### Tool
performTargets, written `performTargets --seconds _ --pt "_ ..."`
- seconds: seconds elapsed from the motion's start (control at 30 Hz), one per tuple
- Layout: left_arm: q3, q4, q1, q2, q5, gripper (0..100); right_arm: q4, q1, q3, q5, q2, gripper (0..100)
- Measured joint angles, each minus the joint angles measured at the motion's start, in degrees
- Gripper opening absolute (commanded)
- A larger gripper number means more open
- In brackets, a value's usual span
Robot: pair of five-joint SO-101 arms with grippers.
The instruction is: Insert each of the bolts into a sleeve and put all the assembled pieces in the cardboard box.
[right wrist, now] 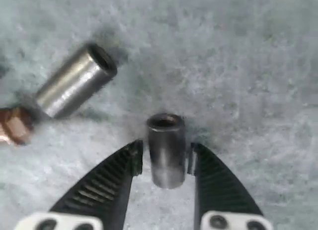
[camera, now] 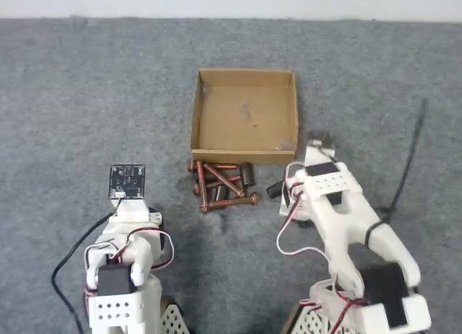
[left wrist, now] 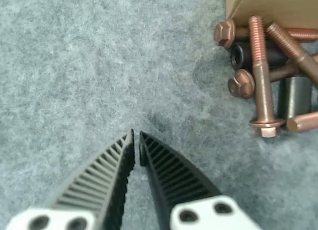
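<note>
Sleeve (right wrist: 165, 150) lies between the parted jaws of the right gripper (right wrist: 164, 158), at 3 o'clock of the bolts (camera: 220, 184). I think it should squeeze mid-body, squarely. Left gripper (left wrist: 136, 140) is pressed together, empty. Cardboard box (camera: 244, 155) stands at 12 o'clock.

Overhead view, close wrist views, bolts (camera: 224, 179) shared

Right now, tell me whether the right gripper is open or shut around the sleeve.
Open. The right gripper straddles the dark sleeve lying on the carpet, with a gap visible on each side of the sleeve.
</note>
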Motion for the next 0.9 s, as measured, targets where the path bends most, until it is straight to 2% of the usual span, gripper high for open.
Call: performTargets --seconds 0.57,0.73,0.8,0.9 --pt "0.0 0.0 0.0 0.0 0.0 1 -0.4 1.6 0.3 -0.1 -1.3 13.2" --pt "0.0 0.0 0.0 0.0 0.0 1 -0.6 2.3 0.3 5.3 -1.3 0.0" --pt "0.0 0.0 0.0 0.0 0.0 1 -1.0 2.7 0.3 6.2 -1.3 2.4" --pt "0.0 -0.4 0.0 0.0 0.0 1 -1.0 2.5 0.3 6.8 -1.3 0.6"
